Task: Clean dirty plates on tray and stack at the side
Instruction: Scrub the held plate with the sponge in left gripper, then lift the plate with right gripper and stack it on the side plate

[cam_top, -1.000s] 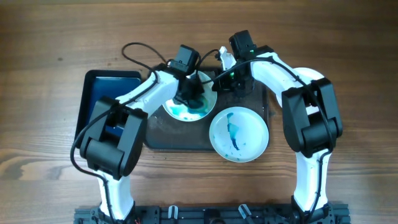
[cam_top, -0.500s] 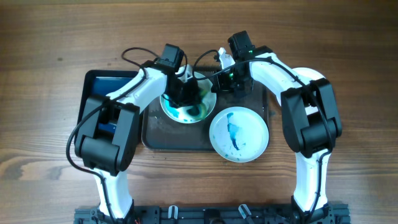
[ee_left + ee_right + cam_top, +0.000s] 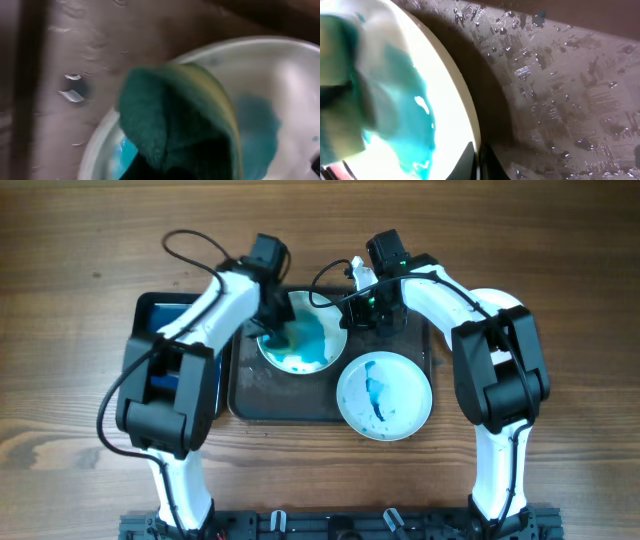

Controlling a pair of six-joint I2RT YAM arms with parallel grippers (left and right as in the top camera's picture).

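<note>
A white plate (image 3: 310, 340) smeared with teal paint lies on the left half of the dark tray (image 3: 290, 402). My left gripper (image 3: 272, 322) is shut on a green sponge with a yellow edge (image 3: 175, 115) and presses it on the plate's left rim (image 3: 100, 145). My right gripper (image 3: 350, 315) is shut on the same plate's right rim (image 3: 470, 120); its fingers (image 3: 492, 162) pinch the edge. A second plate (image 3: 384, 395) with blue-teal streaks lies at the tray's front right corner, overhanging the rim. A third plate lies right of the tray, partly under my right arm.
A narrow dark blue tray (image 3: 165, 320) lies left of the big tray, partly under my left arm. The tray floor (image 3: 560, 90) is wet. Wooden table (image 3: 560, 260) all round.
My left gripper has dragged the sponge from the plate's middle to its left rim, leaving a wider teal smear. My right gripper has held still on the rim.
</note>
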